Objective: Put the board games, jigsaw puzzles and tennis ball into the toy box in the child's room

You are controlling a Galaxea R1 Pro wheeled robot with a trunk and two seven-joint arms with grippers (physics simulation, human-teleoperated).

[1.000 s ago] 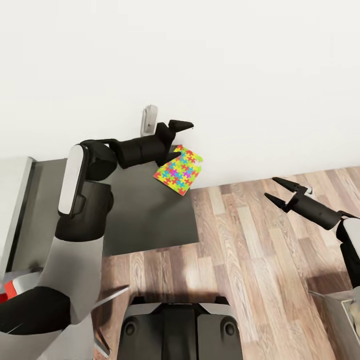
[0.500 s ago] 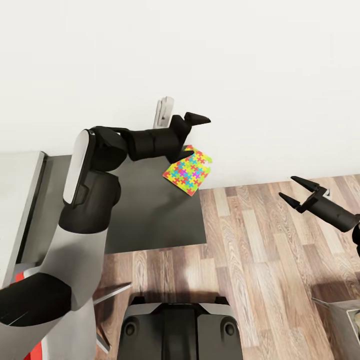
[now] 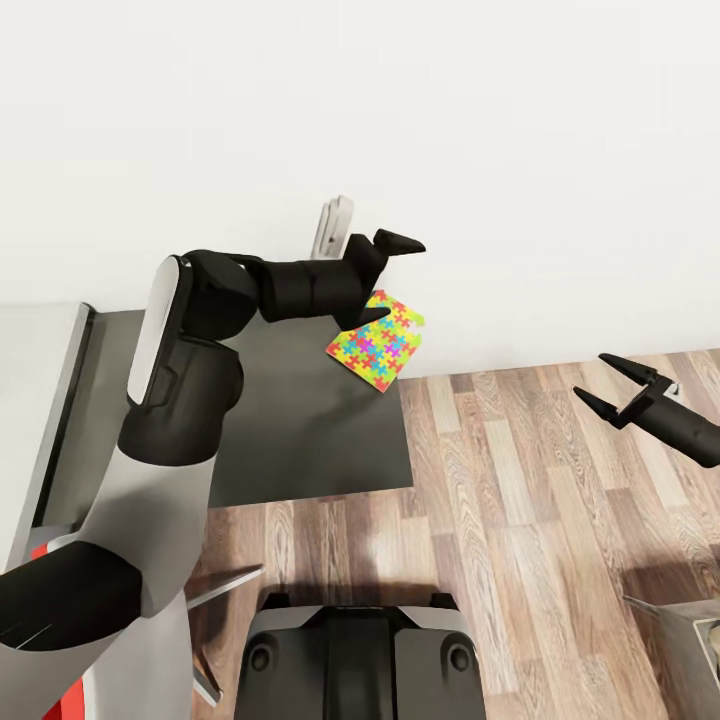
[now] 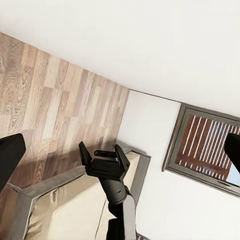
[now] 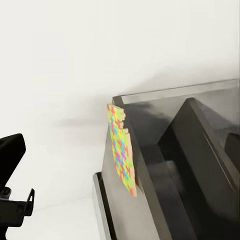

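One jigsaw puzzle [image 3: 378, 344], a thin many-coloured square, lies on the far corner of the dark grey cabinet [image 3: 300, 430] and overhangs its edge beside the white wall. My left gripper [image 3: 400, 278] hovers open just over the puzzle's far edge, its lower finger [image 3: 368, 316] right at that edge. The right wrist view shows the same puzzle [image 5: 121, 150] edge-on at the cabinet corner [image 5: 165, 165]. My right gripper [image 3: 592, 377] is open over the wood floor to the right, holding nothing; the left wrist view shows it [image 4: 100, 148] above a corner of the bed [image 4: 65, 210].
The pale grey desk top [image 3: 30, 400] adjoins the cabinet on the left. Wood-plank floor [image 3: 520, 500] spreads to the right. A grey-framed bed corner [image 3: 690, 620] sits at bottom right. A window [image 4: 205, 150] is set in the white wall.
The head view shifted a little. My left gripper reached further out over the puzzle and then held still. My right gripper drifted to the right. The puzzle stayed on the cabinet corner.
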